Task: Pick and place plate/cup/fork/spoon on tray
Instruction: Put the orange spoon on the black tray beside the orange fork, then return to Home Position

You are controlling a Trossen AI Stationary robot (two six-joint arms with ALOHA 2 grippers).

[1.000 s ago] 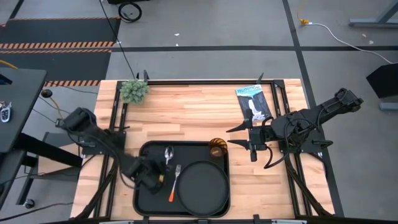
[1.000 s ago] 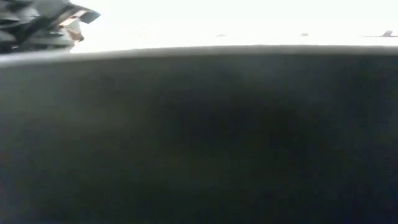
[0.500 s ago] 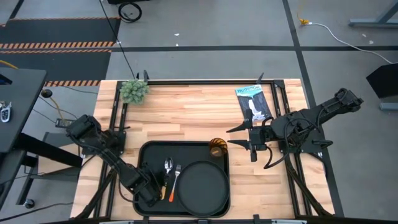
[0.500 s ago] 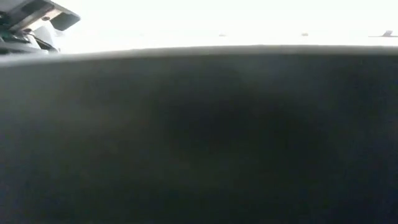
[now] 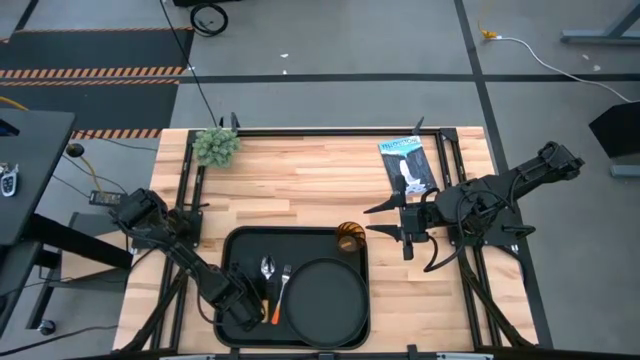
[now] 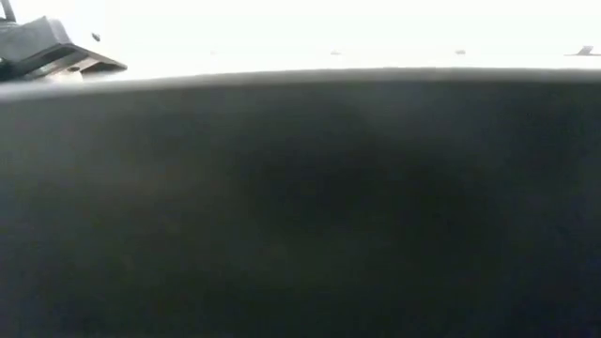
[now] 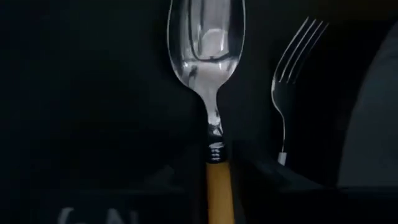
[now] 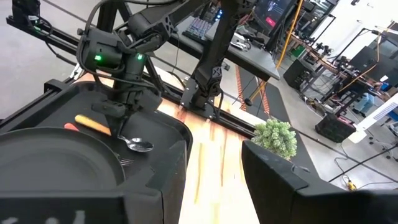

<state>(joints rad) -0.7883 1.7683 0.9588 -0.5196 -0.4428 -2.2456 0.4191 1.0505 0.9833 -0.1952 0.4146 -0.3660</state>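
Note:
The black tray (image 5: 236,250) lies at the table's near middle. On it are the black plate (image 5: 325,300), the amber cup (image 5: 349,238) in the far right corner, and the fork (image 5: 282,285) just left of the plate. The spoon (image 5: 268,267) lies left of the fork, its bowl toward the far edge. My left gripper (image 5: 252,298) is over the tray's left part, opening around the spoon (image 7: 206,43). My right gripper (image 5: 385,220) is open and empty, right of the tray. The low view shows mostly the tray's dark wall (image 6: 300,207). My left gripper has the spoon's orange handle (image 7: 217,186) between its two fingers, just behind the metal neck. The fingers (image 8: 121,111) come from above, pointing down. The spoon lies about level, bowl (image 8: 138,145) low over the tray floor; whether it touches I cannot tell.
A small green plant (image 5: 215,146) stands at the far left corner of the table. A black-and-white packet (image 5: 408,165) lies at the far right. Black frame rails run along both sides of the table. Bare wood lies between the tray and the far edge.
My left gripper has gone toward the table's near edge, taking the spoon with it. The spoon's bowl has gone from near the tray's far rim to beside the fork's tines. The spoon stays pointing toward the far edge.

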